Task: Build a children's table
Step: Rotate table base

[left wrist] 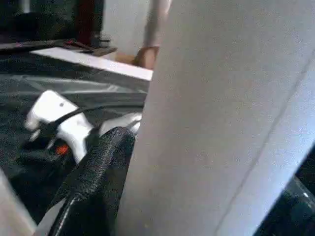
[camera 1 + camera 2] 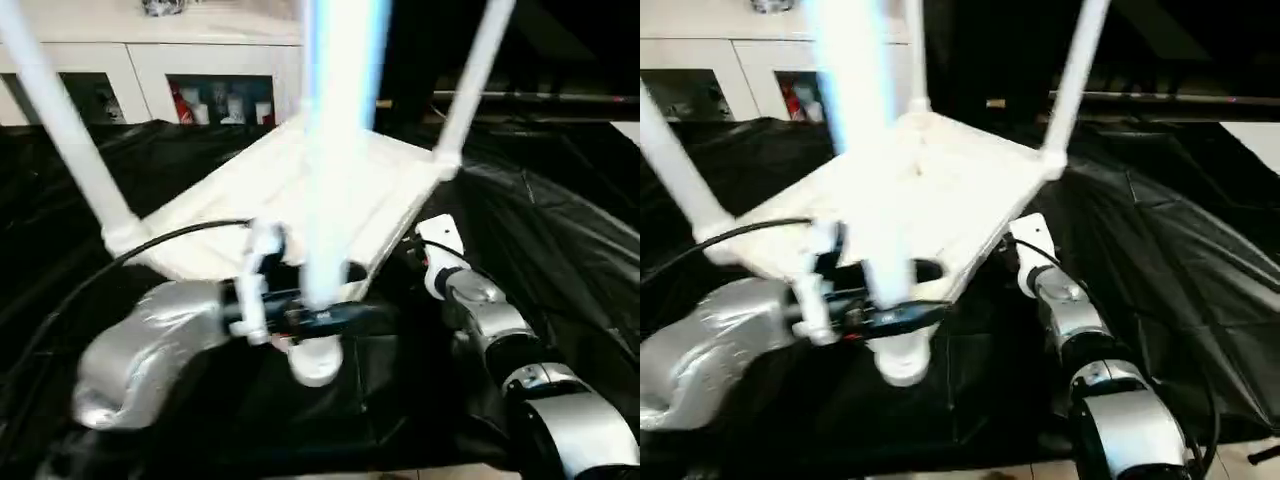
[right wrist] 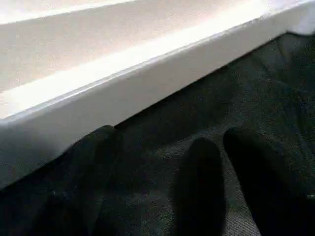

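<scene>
Last leg at the near corner socket

The tabletop [image 2: 300,190] lies upside down on black sheeting [image 2: 560,230], ribbed side up, with legs already standing from its far corners: one on the robot's left [image 2: 70,130], one on its right [image 2: 470,80], and a third further back [image 2: 915,50]. The fourth leg [image 2: 335,150] rises upright at the near corner socket [image 2: 315,360], and the left gripper [image 2: 300,315] is closed around it low down, just above the socket.

By my judgement these are light, hollow plastic tubes: stiff enough to push on, but smooth and tapered, so a grip may slip lengthwise. Holding low, close to the socket, looks the right place, since a high hold would lever the light tabletop about.

The left forearm [image 2: 150,350] reaches across from the robot's left, wrist turned so the gripper meets the leg side-on. The right arm [image 2: 500,340] stretches forward along the tabletop's right edge; its gripper [image 3: 167,162] rests on the sheeting just beside the rim, fingers apart and holding nothing
</scene>
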{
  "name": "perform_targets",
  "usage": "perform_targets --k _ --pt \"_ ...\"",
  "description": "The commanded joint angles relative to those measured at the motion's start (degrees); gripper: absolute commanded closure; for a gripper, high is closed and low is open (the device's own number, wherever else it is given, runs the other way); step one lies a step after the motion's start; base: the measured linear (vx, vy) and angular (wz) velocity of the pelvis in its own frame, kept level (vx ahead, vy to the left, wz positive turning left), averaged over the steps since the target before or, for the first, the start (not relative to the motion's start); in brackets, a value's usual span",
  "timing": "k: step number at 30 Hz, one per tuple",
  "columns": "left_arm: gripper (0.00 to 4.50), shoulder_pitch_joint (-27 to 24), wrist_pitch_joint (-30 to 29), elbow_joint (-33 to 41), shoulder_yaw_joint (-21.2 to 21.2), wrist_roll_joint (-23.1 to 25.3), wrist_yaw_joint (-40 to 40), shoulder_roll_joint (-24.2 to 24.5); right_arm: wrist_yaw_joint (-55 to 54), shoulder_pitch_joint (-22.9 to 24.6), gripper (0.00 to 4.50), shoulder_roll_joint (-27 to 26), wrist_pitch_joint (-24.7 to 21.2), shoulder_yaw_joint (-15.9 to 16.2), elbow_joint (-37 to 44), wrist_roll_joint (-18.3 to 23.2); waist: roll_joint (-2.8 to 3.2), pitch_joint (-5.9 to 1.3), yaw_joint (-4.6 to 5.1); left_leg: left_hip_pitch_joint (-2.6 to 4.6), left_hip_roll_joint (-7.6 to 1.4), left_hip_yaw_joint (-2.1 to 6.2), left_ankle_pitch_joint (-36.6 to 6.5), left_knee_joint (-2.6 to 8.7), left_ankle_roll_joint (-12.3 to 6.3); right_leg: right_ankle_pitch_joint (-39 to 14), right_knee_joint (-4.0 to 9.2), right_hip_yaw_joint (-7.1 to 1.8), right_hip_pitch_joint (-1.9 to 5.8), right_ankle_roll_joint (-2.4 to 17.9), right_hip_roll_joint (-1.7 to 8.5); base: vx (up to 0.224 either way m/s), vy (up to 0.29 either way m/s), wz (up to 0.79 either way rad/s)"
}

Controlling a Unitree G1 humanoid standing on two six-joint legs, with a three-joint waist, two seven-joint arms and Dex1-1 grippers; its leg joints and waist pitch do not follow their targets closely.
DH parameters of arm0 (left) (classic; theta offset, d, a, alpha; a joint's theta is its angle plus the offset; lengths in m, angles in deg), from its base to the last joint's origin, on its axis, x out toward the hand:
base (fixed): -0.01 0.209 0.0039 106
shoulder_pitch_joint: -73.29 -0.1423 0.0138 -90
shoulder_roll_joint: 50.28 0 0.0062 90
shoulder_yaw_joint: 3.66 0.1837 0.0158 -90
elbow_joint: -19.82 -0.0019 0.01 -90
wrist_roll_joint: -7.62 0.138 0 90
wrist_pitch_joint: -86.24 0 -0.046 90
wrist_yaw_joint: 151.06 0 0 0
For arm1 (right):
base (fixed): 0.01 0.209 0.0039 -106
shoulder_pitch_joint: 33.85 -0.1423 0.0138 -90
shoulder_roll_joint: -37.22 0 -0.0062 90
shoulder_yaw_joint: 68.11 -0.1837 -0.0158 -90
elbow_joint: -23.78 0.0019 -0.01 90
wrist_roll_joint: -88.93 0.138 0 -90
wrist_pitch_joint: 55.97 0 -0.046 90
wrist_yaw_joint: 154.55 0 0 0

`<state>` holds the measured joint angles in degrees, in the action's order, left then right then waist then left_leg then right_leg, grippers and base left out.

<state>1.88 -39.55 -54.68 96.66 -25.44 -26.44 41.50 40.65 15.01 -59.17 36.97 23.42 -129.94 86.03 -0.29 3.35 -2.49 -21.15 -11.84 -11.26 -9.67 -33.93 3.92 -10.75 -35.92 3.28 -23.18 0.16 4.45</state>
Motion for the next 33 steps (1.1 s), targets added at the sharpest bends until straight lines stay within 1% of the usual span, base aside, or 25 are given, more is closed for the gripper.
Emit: perform_targets --k 1,3,4,6,7,9,10,11,12,13,14,15,16,17,18,20,21,22,23,24,25,28,29,30,33 --pt "1.34 2.2 0.8 -1.1 2.5 0.9 0.6 -2.1 4.0 -1.1 0.63 -3.2 1.3 2.0 -0.3 -0.3 -0.17 -3.58 -0.41 0.42 -0.80 0.68 -17.0 3.80 1.34 -17.1 4.84 -2.28 2.45 9.9 2.79 0.000 0.000 0.00" --pt "1.34 2.9 1.1 -1.7 3.1 1.3 0.9 -2.9 5.1 -1.0 0.63 -3.7 1.6 2.1 -0.2 0.0 -0.26 -3.67 -0.20 0.18 -0.79 0.77 -16.6 3.83 1.22 -16.8 4.74 -2.26 2.70 10.1 2.89 0.000 0.000 0.00" --pt "1.34 3.4 1.5 -2.3 3.6 1.7 1.1 -3.5 6.0 -0.9 0.63 -4.1 1.7 2.3 0.0 0.2 -0.19 -3.66 0.01 -0.09 -0.79 0.90 -16.2 3.86 1.06 -16.6 4.64 -2.18 2.92 10.1 2.91 0.000 0.000 0.00" --pt "1.34 4.3 2.3 -3.5 4.5 2.5 1.8 -5.1 9.1 -0.6 0.63 -5.3 1.8 2.6 0.7 1.0 -0.35 -3.64 0.23 -0.46 -0.72 1.03 -15.8 3.87 0.66 -18.0 4.79 -2.06 3.16 9.5 2.99 0.000 0.000 0.00" --pt "1.34 4.9 3.5 -4.7 5.4 3.8 2.3 -5.8 10.9 -0.5 0.63 -6.1 1.9 3.0 1.0 1.0 -0.28 -3.71 0.22 -0.45 -0.77 1.10 -15.5 3.89 0.63 -17.8 4.80 -2.06 3.18 9.5 3.04 0.000 0.000 0.00" --pt "1.34 5.2 4.3 -5.5 6.0 4.7 2.6 -6.1 11.8 -0.5 0.63 -6.3 2.2 3.4 0.9 0.7 -0.30 -3.80 0.16 -0.09 -0.84 1.00 -15.2 3.76 0.34 -16.3 4.81 -2.14 2.91 10.2 2.97 0.000 0.000 0.00" --pt "1.34 6.2 5.8 -7.9 6.4 7.1 4.4 -6.5 11.3 -0.7 0.63 -6.5 2.5 3.6 0.4 0.2 -0.10 -3.79 0.20 -0.03 -0.83 0.94 -15.1 3.71 0.10 -15.2 4.77 -2.17 2.87 11.0 2.97 0.000 0.000 0.00" --pt "1.34 7.0 7.3 -10.2 6.4 9.4 6.1 -6.6 10.8 -1.0 0.63 -6.6 2.6 3.4 0.1 0.0 -0.10 -3.80 0.14 0.12 -0.84 0.90 -15.1 3.72 -0.17 -15.1 4.92 -2.15 2.75 11.2 2.89 0.000 0.000 0.00" --pt "1.34 7.4 8.3 -11.4 6.3 10.8 6.8 -6.5 10.5 -1.1 0.63 -6.7 2.5 3.2 -0.2 0.1 0.03 -3.73 -0.01 0.45 -0.91 0.88 -15.7 3.72 -0.25 -15.2 5.00 -2.17 2.58 11.6 2.91 0.000 0.000 0.00" --pt "1.34 7.6 8.5 -11.7 6.3 11.2 7.0 -6.4 10.5 -1.2 0.63 -6.7 2.5 3.1 -0.2 0.2 0.02 -3.68 0.06 0.36 -0.94 0.93 -16.1 3.81 -0.09 -15.5 4.91 -2.14 2.68 11.7 2.93 0.000 0.000 0.00" --pt "1.34 7.9 9.1 -12.6 6.4 12.1 7.5 -6.1 10.7 -1.2 0.63 -6.6 2.5 2.8 -0.3 0.3 -0.15 -3.66 0.09 0.33 -0.93 1.02 -16.8 3.90 0.07 -16.8 4.96 -2.02 2.72 11.4 2.93 0.000 0.000 0.00" --pt "1.34 8.2 9.9 -13.8 6.4 13.4 8.2 -5.7 12.2 -1.2 0.63 -6.6 2.5 2.5 -0.2 0.7 -0.12 -3.66 0.08 0.45 -0.94 1.01 -17.2 3.88 0.04 -17.5 5.08 -2.04 2.62 11.2 2.93 0.000 0.000 0.00" --pt "1.34 8.3 10.6 -14.6 6.3 14.3 8.6 -5.3 11.7 -1.2 0.63 -6.4 2.7 2.6 -0.2 0.3 -0.27 -3.67 -0.06 0.66 -1.01 0.98 -17.4 3.82 -0.03 -17.9 5.15 -2.13 2.47 11.2 3.07 0.000 0.000 0.00" --pt "1.34 8.4 11.1 -15.2 6.3 15.0 8.9 -5.0 10.9 -1.3 0.63 -6.2 2.8 2.7 -0.3 -0.1 -0.19 -3.62 -0.08 0.66 -1.02 0.97 -17.5 3.84 -0.02 -18.0 5.17 -2.16 2.41 11.3 3.06 0.000 0.000 0.00" --pt "1.34 8.5 11.6 -16.0 5.9 15.9 9.6 -4.4 7.7 -1.6 0.63 -5.6 2.9 2.7 -0.7 -1.1 -0.25 -3.63 -0.10 0.50 -0.99 1.08 -17.1 3.94 0.16 -18.1 5.06 -2.10 2.51 11.0 3.05 0.000 0.000 0.00" --pt "1.34 8.5 12.0 -16.7 5.5 16.7 10.3 -3.7 4.3 -2.0 0.63 -5.0 3.2 2.5 -1.3 -1.9 -0.12 -3.70 -0.23 0.81 -1.05 1.01 -16.9 3.88 0.55 -17.9 5.07 -2.15 2.19 11.0 3.09 0.000 0.000 0.00" --pt "1.34 8.5 12.7 -17.3 5.5 17.2 10.3 -3.2 3.2 -2.2 0.63 -4.7 3.2 1.9 -1.5 -1.8 -0.24 -3.71 -0.23 0.88 -1.02 0.95 -16.9 3.85 0.60 -17.9 5.06 -2.14 2.11 11.1 3.02 0.000 0.000 0.00" --pt "1.34 8.3 13.2 -17.7 5.7 18.0 9.8 -2.1 2.8 -2.5 0.63 -4.4 3.2 1.0 -1.6 -1.1 -0.12 -3.68 -0.42 0.98 -1.01 0.95 -17.4 3.91 0.79 -18.3 5.05 -2.11 2.05 11.1 2.99 0.000 0.000 0.00" --pt "1.34 7.6 13.8 -17.8 6.4 19.5 8.8 0.2 2.1 -2.8 0.63 -3.9 3.2 -0.1 -1.5 -0.3 -0.19 -3.69 -0.49 0.99 -1.05 0.98 -17.6 3.92 0.79 -18.3 5.06 -2.13 2.02 10.9 3.02 0.000 0.000 0.00" --pt "1.34 7.3 14.1 -18.0 6.8 20.2 8.5 1.0 1.9 -2.9 0.63 -3.7 3.3 -0.4 -1.4 -0.1 -0.08 -3.63 -0.64 0.84 -1.08 1.11 -17.8 4.09 0.98 -18.6 4.92 -2.10 2.09 10.2 3.00 0.000 0.000 0.00" --pt "1.34 6.9 14.3 -18.2 7.2 21.0 8.0 2.2 2.0 -3.0 0.63 -3.5 3.4 -0.9 -1.3 0.3 -0.20 -3.63 -0.70 0.97 -1.08 0.99 -18.0 4.04 1.01 -18.4 4.97 -2.14 1.95 10.1 2.96 0.000 0.000 0.00" --pt "1.34 5.5 15.5 -19.6 7.2 22.7 7.4 5.0 3.3 -2.8 0.63 -2.3 3.8 -1.8 -0.2 1.2 -0.02 -3.80 -0.98 0.83 -1.01 0.91 -16.8 3.99 1.09 -16.1 4.68 -2.23 2.04 10.4 2.94 0.000 0.000 0.00" --pt "1.34 5.0 15.6 -19.6 6.9 22.6 6.9 5.6 4.2 -2.7 0.63 -1.9 3.9 -2.1 0.2 1.8 -0.19 -3.87 -1.09 0.75 -1.03 0.90 -16.2 3.96 0.88 -15.1 4.53 -2.23 2.17 10.8 3.04 0.000 0.000 0.00" --pt "1.34 4.0 14.9 -18.2 6.2 21.1 5.3 6.5 6.7 -2.0 0.63 -0.9 4.2 -2.3 1.5 2.6 -0.30 -3.88 -1.22 0.68 -1.06 0.82 -15.7 3.92 0.64 -14.6 4.54 -2.25 2.18 11.2 3.11 0.000 0.000 0.00" --pt "1.34 3.1 13.6 -16.5 6.9 19.8 2.7 8.1 10.3 -0.8 0.63 0.8 4.4 -2.0 3.3 2.6 -0.22 -3.95 -1.55 0.60 -1.13 0.78 -14.2 3.87 0.09 -12.1 4.24 -2.24 2.32 12.1 3.07 0.000 0.000 0.00"
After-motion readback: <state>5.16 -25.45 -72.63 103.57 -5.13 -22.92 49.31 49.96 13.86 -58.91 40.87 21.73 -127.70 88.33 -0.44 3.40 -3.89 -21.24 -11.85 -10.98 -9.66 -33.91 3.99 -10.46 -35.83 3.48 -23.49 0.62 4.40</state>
